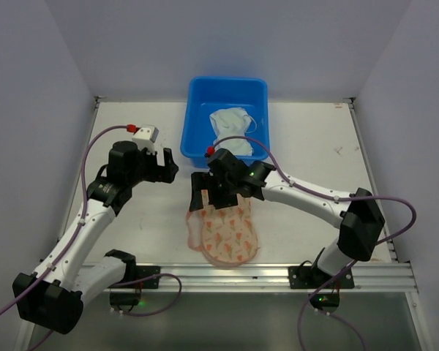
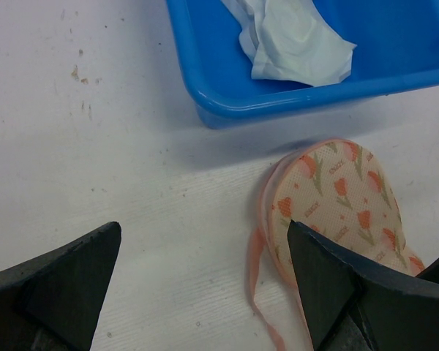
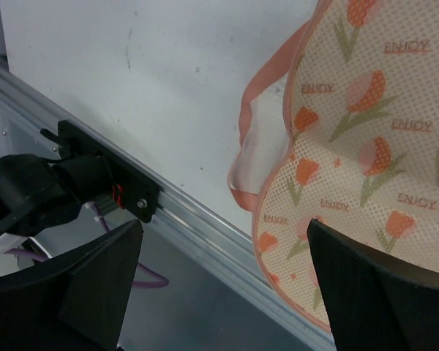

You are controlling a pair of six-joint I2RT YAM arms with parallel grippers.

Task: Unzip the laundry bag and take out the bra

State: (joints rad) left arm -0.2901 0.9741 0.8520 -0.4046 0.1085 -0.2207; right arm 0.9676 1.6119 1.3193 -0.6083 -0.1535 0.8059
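Note:
The laundry bag [image 1: 227,234] lies flat on the white table near its front edge, cream with orange tulip print. Its pink zipper edging [image 2: 256,270] hangs loose along one side, and the bag [image 3: 366,146] gapes a little there. The bra [image 1: 230,131], pale and crumpled, lies in the blue tub [image 1: 197,84] behind the bag; the left wrist view also shows the bra [image 2: 296,40]. My right gripper [image 1: 216,197] hovers over the bag's far end, open [image 3: 225,234], with nothing between its fingers. My left gripper [image 1: 167,168] stands open [image 2: 205,234] above bare table, left of the bag [image 2: 344,197].
The blue tub [image 2: 227,102] stands just beyond the bag's far end. An aluminium rail [image 1: 241,274] runs along the table's front edge, with a black arm bracket [image 3: 95,175] bolted to it. White walls close in the left, right and back.

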